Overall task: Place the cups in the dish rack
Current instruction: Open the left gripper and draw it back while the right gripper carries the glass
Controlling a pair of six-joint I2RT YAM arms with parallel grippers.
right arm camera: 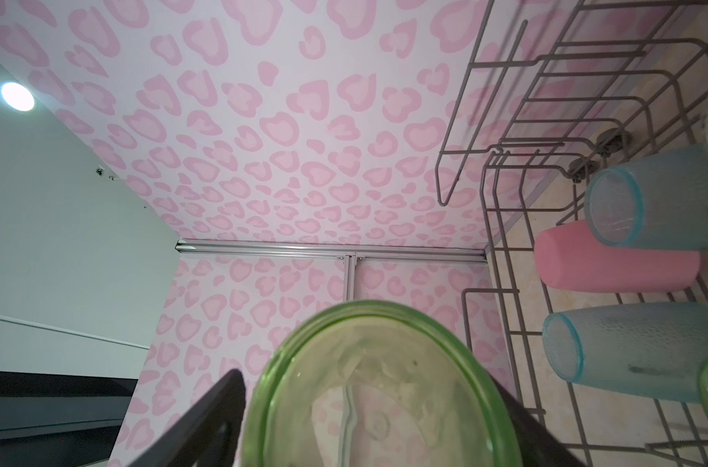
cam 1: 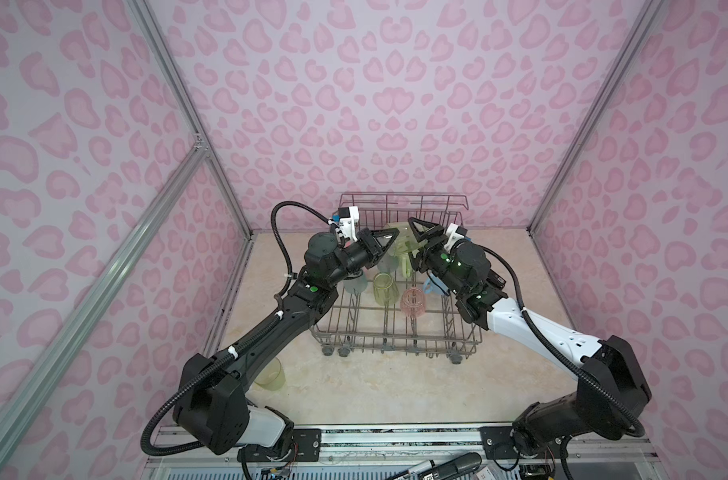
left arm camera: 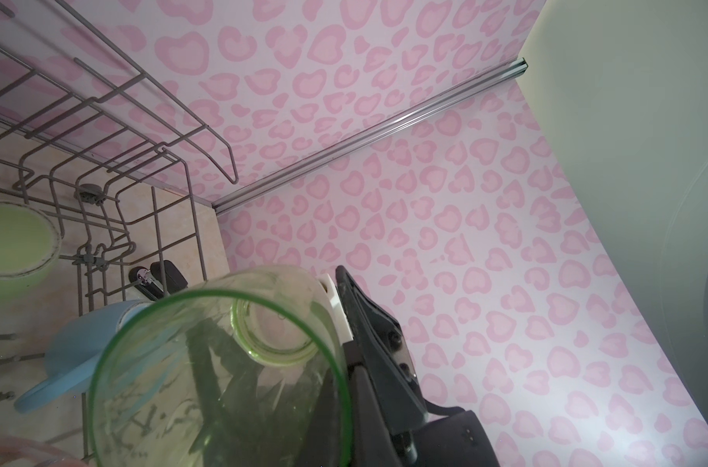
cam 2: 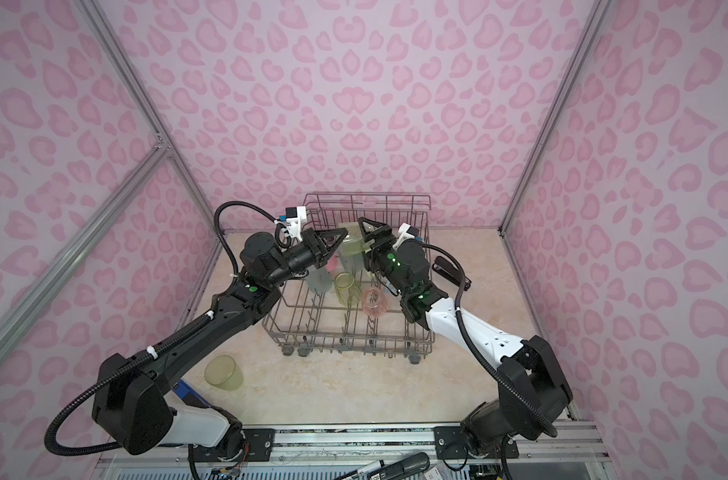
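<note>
Translucent green plastic: the green tumbler (cam 1: 399,243) hangs on its side above the rear of the dish rack (cam 1: 395,337), clear of the tines. The left gripper (cam 1: 390,240) is clenched on the rim wall. One finger sits outside, and the other shows dark through the plastic in the left wrist view. The right gripper (cam 1: 412,242) spans the base end, jaws wide, with a finger against each side. This double hold reads as a transfer: a grip across the body probably suits turning the mouth downward for seating.

Rack contents:
- two teal tumblers (right arm camera: 647,194)
- a pink tumbler (right arm camera: 611,269)
- a yellow-green tumbler (cam 1: 382,289)
- a salmon tumbler (cam 1: 414,301)
- a light-blue mug (left arm camera: 85,347)
- a light-green mug (left arm camera: 17,242)

One yellow-green cup (cam 2: 223,372) lies on the table (cam 2: 333,395), outside the rack and not yet loaded.
</note>
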